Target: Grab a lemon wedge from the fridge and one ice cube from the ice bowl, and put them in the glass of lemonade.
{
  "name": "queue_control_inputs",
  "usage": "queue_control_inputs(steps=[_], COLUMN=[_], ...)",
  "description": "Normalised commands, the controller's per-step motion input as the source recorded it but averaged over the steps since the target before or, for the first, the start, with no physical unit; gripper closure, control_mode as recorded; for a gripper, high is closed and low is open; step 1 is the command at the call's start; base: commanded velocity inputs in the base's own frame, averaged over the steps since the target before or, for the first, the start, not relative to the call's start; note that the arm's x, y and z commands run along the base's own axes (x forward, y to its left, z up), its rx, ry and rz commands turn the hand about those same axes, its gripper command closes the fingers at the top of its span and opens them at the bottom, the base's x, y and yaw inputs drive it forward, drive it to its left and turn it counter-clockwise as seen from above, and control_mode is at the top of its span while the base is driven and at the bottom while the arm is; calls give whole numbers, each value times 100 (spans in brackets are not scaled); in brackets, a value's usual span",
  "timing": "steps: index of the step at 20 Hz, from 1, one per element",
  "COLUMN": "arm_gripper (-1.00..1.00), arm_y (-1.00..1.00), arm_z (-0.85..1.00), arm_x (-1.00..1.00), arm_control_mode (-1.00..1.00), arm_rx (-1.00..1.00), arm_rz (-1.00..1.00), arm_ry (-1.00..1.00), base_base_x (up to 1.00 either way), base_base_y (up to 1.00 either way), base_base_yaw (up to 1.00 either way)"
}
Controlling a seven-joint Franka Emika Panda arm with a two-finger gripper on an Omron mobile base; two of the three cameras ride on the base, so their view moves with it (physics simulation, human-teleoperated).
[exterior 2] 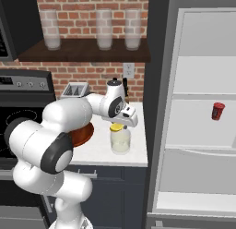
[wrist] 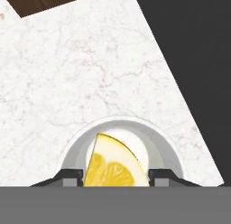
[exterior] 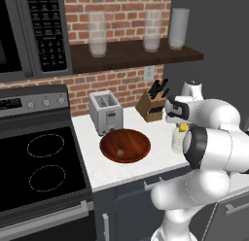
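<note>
The gripper pinches the lemon wedge directly above the glass of lemonade, so it should release only while centred over the rim; the left base view adds the ice bowl beside the glass, the right base view the open fridge.

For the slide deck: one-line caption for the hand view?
Bright yellow lemon wedge between the fingers, directly above the short clear glass of lemonade on the white marble counter.
</note>
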Motion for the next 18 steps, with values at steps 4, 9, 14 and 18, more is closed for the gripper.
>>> queue_control_inputs(steps=[4, 9, 14, 18], arm_gripper=[-100, -100, -100, -100], arm_y=[0, 0, 0, 0], arm_z=[0, 0, 0, 7], arm_x=[0, 0, -1, -18], arm_control_mode=[-100, -100, -100, -100], arm_rx=[0, 0, 0, 2], arm_rz=[0, 0, 0, 1], arm_ry=[0, 0, 0, -7], base_base_x=[0, 0, 0, 0], base_base_y=[0, 0, 0, 0], base_base_yaw=[0, 0, 0, 0])
